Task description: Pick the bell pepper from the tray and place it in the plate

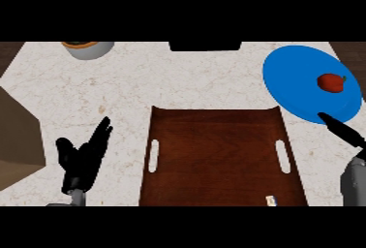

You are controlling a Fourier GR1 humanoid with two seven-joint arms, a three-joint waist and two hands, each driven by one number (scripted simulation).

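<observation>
A small red bell pepper [331, 82] lies on the blue plate [297, 72] at the counter's far right. The dark wooden tray [218, 160] with two white handle slots fills the middle foreground and holds no pepper. My right hand [344, 130] shows at the right edge, its straight fingers pointing up-left and tipping the plate's near rim, a little below the pepper. My left hand [84, 155] rests open left of the tray, fingers up.
A grey bowl [88, 48] with an orange rim sits at the far left edge of the counter. A dark object [205, 46] stands at the far middle edge. A small white tag [271, 199] lies on the tray's near right corner.
</observation>
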